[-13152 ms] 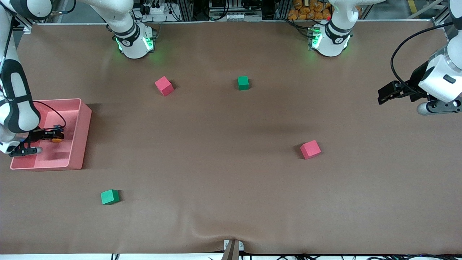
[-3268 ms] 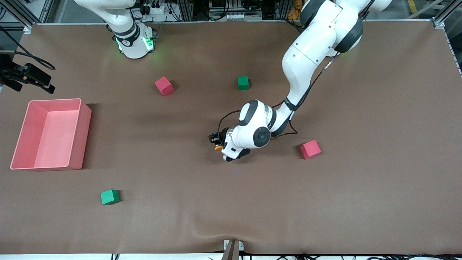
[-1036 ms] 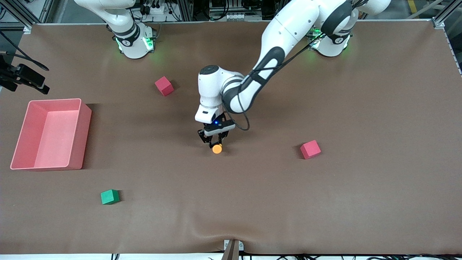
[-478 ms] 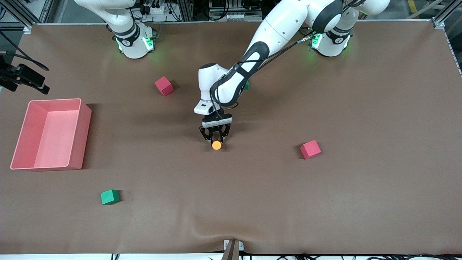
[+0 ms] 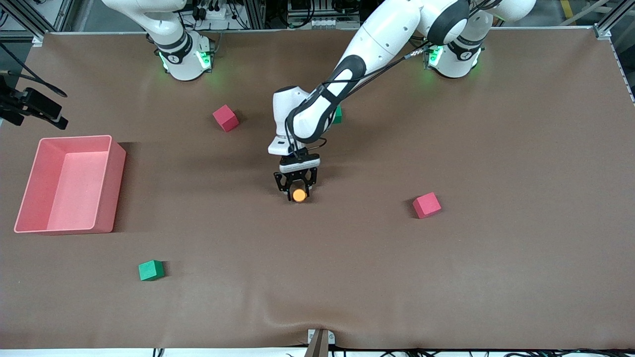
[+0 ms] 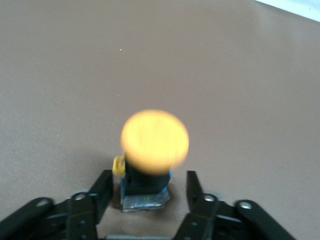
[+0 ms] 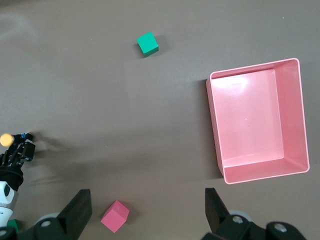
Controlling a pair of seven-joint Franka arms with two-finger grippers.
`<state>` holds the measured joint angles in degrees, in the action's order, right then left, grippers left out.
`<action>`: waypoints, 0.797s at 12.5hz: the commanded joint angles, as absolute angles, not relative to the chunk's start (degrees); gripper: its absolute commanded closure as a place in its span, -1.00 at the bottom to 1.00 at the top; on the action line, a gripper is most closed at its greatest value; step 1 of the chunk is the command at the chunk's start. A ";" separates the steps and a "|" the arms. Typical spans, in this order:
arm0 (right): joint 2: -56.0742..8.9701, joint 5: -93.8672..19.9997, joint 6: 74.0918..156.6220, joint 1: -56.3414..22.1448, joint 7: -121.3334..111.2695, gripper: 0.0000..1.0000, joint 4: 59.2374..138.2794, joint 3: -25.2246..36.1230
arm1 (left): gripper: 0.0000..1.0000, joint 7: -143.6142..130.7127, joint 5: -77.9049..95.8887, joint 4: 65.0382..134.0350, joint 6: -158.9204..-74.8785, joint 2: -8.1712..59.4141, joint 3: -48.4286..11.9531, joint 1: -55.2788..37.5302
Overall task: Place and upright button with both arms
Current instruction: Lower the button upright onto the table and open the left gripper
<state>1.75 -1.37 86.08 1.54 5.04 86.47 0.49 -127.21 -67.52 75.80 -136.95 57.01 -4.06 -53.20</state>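
I have the left gripper point(image 5: 298, 191) low over the middle of the brown counter point(image 5: 347, 258), its fingers spread apart on either side of the small orange-capped black push-button point(image 6: 148, 165), gripping nothing. The button stands cap-up on the counter, so I judge it placed. The right gripper point(image 7: 147, 210) waits wide open and empty, high above the pink plastic bin point(image 7: 295, 125).

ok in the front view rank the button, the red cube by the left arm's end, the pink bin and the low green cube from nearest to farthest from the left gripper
1. Button, standing upright between the open fingers of the left gripper.
2. Red cube, toward the left arm's end.
3. Green cube, nearer the front camera.
4. Pink bin, at the right arm's end.
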 commanded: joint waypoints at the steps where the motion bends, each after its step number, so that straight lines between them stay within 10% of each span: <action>1: 1.49 -2.29 85.78 1.58 4.92 -1.00 85.69 0.88 | -1.00 -134.65 -68.57 70.84 -139.22 59.24 -6.68 -52.47; 10: 1.49 -2.46 85.61 1.67 4.83 -1.00 85.69 0.97 | -1.00 -120.71 -45.75 71.02 -130.44 49.50 -14.41 -51.42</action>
<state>1.75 -1.40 86.06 1.56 5.04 86.47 0.73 -125.52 -51.34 71.45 -132.92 52.50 -13.14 -52.70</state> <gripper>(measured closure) 0.000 0.000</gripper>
